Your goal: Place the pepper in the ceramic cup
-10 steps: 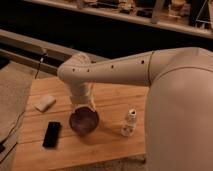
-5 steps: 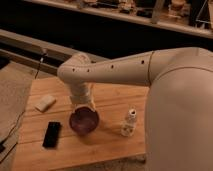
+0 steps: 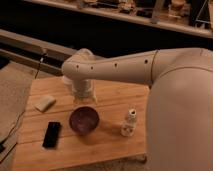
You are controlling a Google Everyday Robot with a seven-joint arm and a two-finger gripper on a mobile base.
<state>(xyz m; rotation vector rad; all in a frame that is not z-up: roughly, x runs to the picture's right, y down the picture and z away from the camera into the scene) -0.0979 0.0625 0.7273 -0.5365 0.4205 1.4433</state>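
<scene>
Wooden table (image 3: 112, 97): pale block (image 3: 45, 103) at left, black flat device (image 3: 51, 134) nearer front. Gripper (image 3: 84, 98) points down just behind purple bowl (image 3: 83, 120), jaws spread, nothing seen held. White bottle (image 3: 129, 122) at right. Pepper, ceramic cup not discernible. Only the arm moved since earlier frame.

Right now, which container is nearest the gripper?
The dark purple bowl, sitting just in front of the gripper; the white capped bottle stands farther away.

Arm (image 3: 125, 67) stretched left, wrist bent down; hand (image 3: 84, 98) pointing downward.
</scene>
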